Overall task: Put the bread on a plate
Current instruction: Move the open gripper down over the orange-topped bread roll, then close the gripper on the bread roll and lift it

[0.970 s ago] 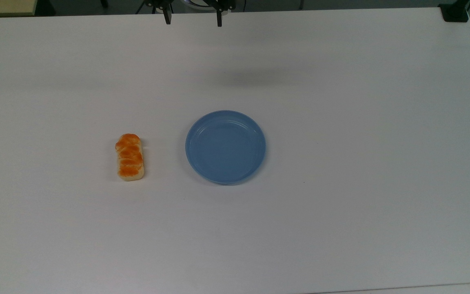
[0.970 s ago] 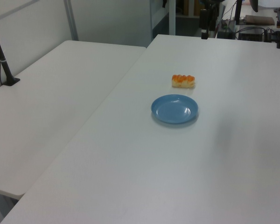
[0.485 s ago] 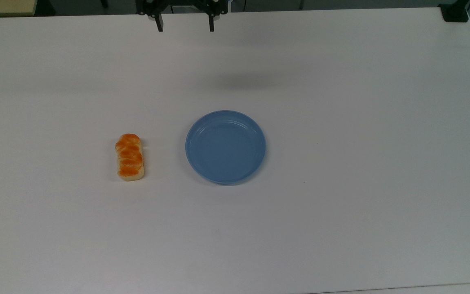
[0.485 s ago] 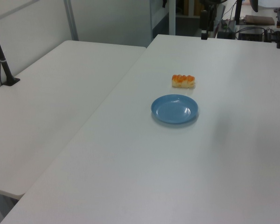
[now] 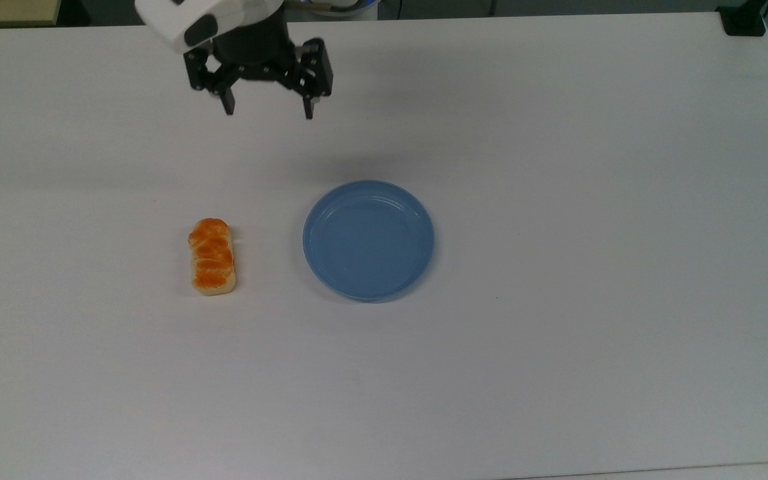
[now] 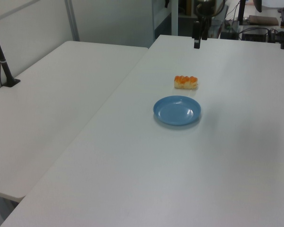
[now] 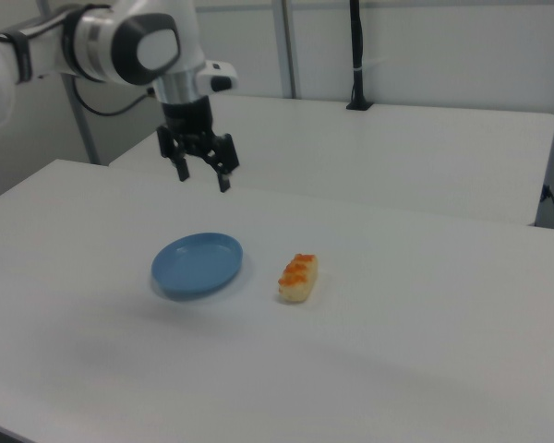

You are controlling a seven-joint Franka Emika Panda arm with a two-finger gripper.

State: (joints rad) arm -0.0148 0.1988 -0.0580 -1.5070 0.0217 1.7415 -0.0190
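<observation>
Top view: bread [image 5: 211, 257] long axis up-down beside plate [image 5: 369, 240]; tool [image 5: 268, 112] wide open, empty.

Bare worktop [image 5: 557, 333] surrounds the bread [image 5: 211, 257], with the plate [image 5: 369, 240] near it on the top view's right.

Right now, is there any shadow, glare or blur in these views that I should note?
Top view: a soft grey shadow lies on the table just above the plate, under the open pincer; the plate shows faint sheen. Right view: the bread and plate cast soft, weak shadows. Left view: even light, no harsh glare.
</observation>
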